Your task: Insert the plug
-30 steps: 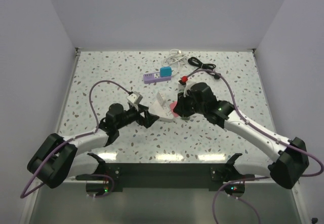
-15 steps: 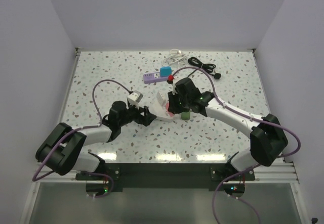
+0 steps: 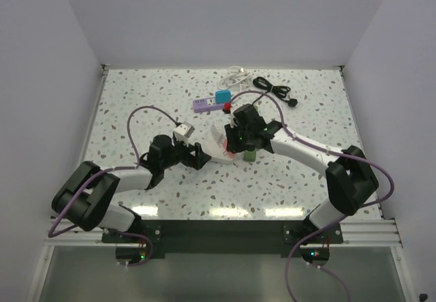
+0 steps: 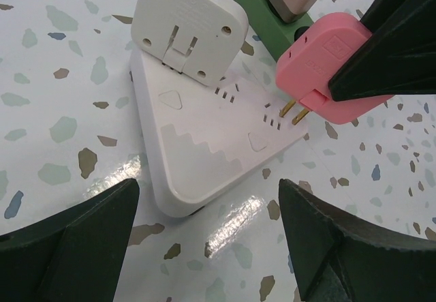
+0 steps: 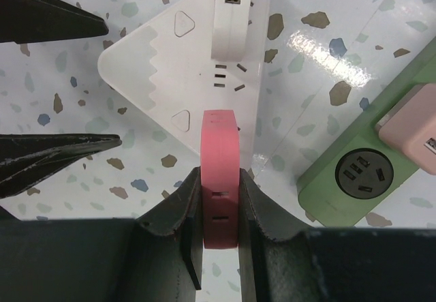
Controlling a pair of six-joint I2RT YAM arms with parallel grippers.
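1. Pink plug (image 4: pixel 327 70) is clamped in the right tool (image 5: pixel 219 183), its prongs at slots by the white outlet block's (image 4: pixel 197 145) 3 o'clock corner, not yet seated.
2. Left tool (image 4: pixel 204 210) gapes empty at the block's 8 o'clock.

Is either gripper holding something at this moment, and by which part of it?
The right gripper clamps the pink plug by its flat sides at the rear of the body, prongs free. The left gripper is open, holding nothing.
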